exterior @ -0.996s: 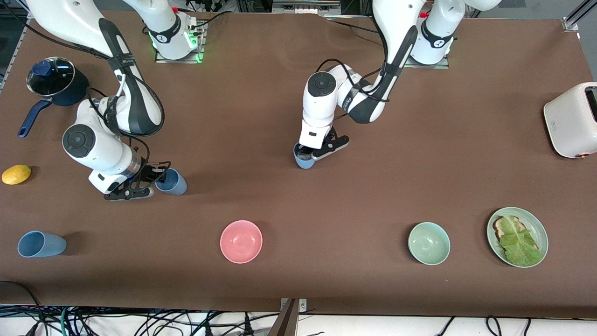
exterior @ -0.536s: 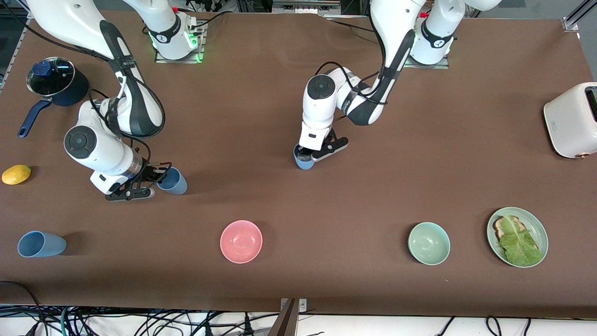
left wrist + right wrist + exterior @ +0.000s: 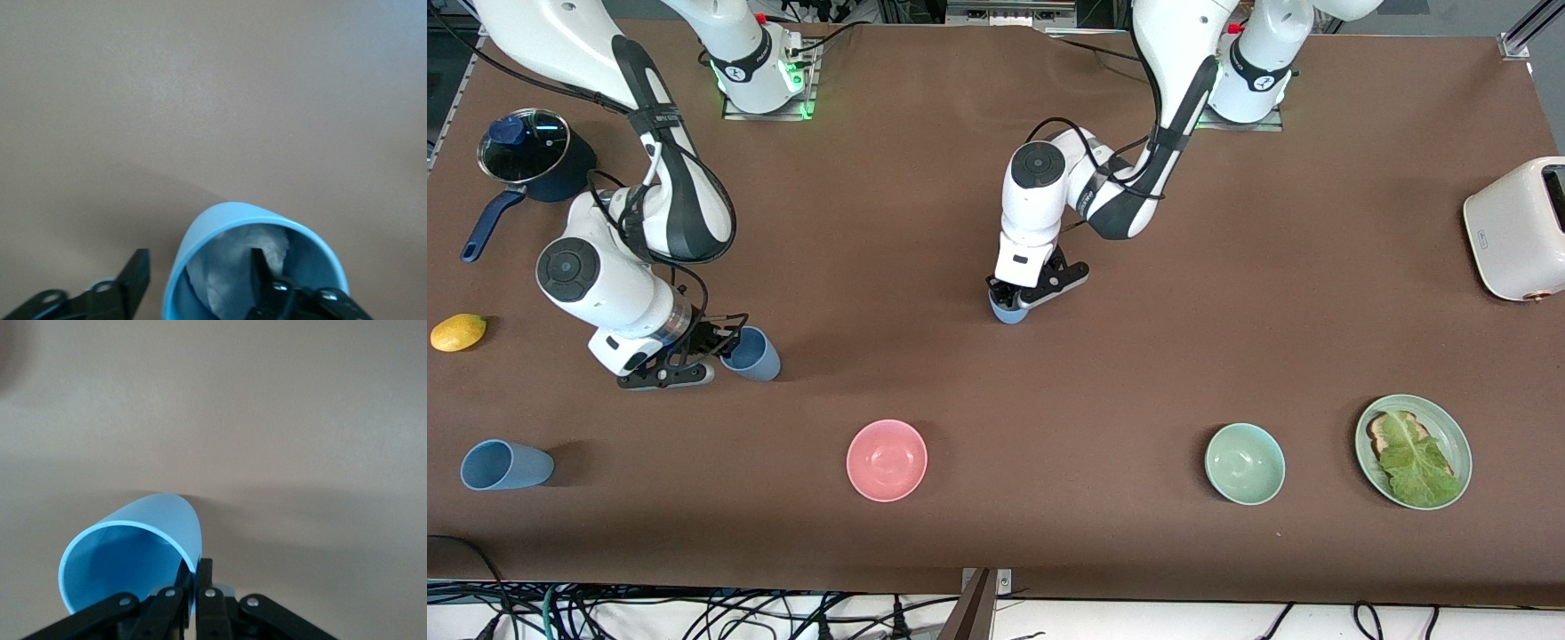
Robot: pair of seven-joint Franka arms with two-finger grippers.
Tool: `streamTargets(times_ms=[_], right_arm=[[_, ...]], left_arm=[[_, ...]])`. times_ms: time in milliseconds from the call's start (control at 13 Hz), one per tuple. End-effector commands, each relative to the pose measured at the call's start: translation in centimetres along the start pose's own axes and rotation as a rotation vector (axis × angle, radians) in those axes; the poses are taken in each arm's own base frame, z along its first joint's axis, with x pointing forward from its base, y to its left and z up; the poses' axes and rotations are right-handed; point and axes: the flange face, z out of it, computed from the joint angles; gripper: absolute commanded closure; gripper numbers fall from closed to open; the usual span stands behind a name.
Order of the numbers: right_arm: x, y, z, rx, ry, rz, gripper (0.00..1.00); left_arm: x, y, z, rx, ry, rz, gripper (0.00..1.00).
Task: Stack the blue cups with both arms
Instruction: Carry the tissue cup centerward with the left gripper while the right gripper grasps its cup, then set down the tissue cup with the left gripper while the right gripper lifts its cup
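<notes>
One blue cup (image 3: 1010, 313) stands upright mid-table, its inside whitish (image 3: 233, 280). My left gripper (image 3: 1007, 296) is open over it, one finger (image 3: 263, 277) inside the cup and the other (image 3: 135, 275) outside, apart from the wall (image 3: 180, 263). Toward the right arm's end, my right gripper (image 3: 725, 343) is shut on the rim of a second, tilted blue cup (image 3: 758, 357); the jaws (image 3: 198, 581) pinch its wall (image 3: 170, 520). A third blue cup (image 3: 505, 465) stands upright near the front camera at the right arm's end.
A dark-blue pot (image 3: 535, 156) with a glass lid and a lemon (image 3: 458, 332) sit at the right arm's end. A pink bowl (image 3: 887, 460), a green bowl (image 3: 1244, 463) and a plate (image 3: 1464, 449) of toast and lettuce line the near edge. A white toaster (image 3: 1516, 227) stands at the left arm's end.
My left gripper has opened and let go of the upright cup's wall. My right gripper, with its cup, has shifted slightly toward the right arm's end of the table.
</notes>
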Motion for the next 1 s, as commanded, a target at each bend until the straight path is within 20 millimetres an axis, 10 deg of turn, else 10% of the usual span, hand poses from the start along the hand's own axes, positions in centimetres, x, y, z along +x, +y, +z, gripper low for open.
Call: streamTargets(times_ms=[0, 690, 920], right_arm=[[2.1, -0.5, -1.1, 0.012, -0.02, -0.011, 1.0], [3.9, -1.3, -8.8, 0.015, -0.123, -0.012, 1.0], [4.0, -5.0, -13.5, 0.006, -0.174, 0.004, 1.0]], left_arm=[[0.8, 0.7, -1.6, -0.017, 0.017, -0.018, 0.23], [3.1, 0.0, -9.7, 0.051, 0.001, -0.034, 0.23], [3.5, 1.0, -13.9, 0.101, -0.03, -0.036, 0.23]])
